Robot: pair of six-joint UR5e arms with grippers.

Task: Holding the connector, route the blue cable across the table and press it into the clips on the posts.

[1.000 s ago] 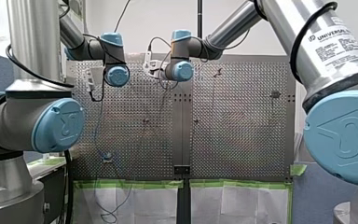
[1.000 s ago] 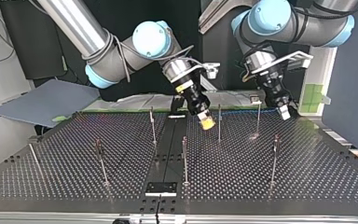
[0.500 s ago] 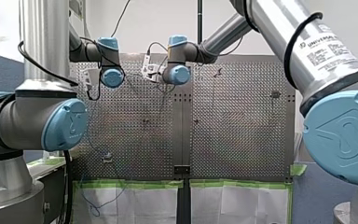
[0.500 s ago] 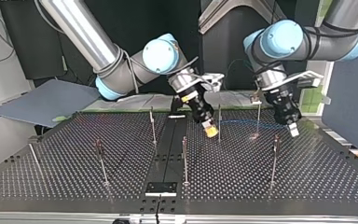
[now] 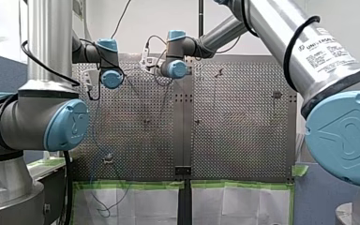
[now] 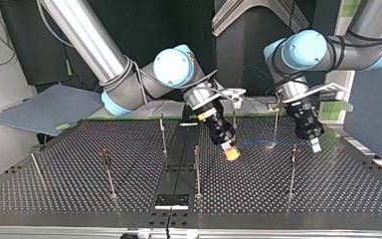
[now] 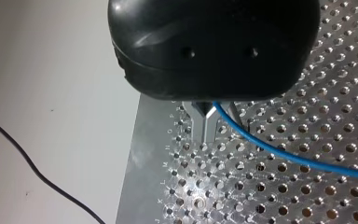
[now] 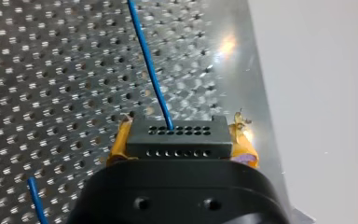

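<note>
The room behind the arms was dark in the top view, and in the front view a pale wall (image 5: 159, 14) rose past the desk's far end. The desk (image 6: 69, 169) was a broad metal plate drilled all over with holes. It had a smooth strip down its middle and a small black plate (image 6: 171, 200) sitting on that strip. A grey sheet (image 6: 49, 107) lay off the desk at the top view's left. In the front view green tape (image 5: 131, 185) ran along the desk's near edge, above white paper (image 5: 234, 206).

My right arm (image 6: 129, 74) came in at the top view's left and reached past the middle strip. My left arm (image 6: 328, 47) came in at its right. Thin posts (image 6: 197, 169) stood upright and well apart over the desk, two of them behind the gap between my pincers.

My right pincer (image 6: 231, 152) hung tilted low over the desk, its yellow pads (image 8: 119, 140) pinching the black connector (image 8: 176, 137) from both sides. The blue cable (image 8: 149, 65) left the connector's face and ran away over the holes. In the top view it showed as a faint line from one pincer to the other, near the foot of one post.

My left pincer (image 6: 316, 145) pointed down near the desk's side at the top view's right. Its metal fingers (image 7: 200, 126) were drawn together about the cable, which came out from between them. In the front view the cable's slack hung over the near edge onto the paper. In the left wrist view a thin black wire (image 7: 37, 177) crossed the pale surface beside the desk.
</note>
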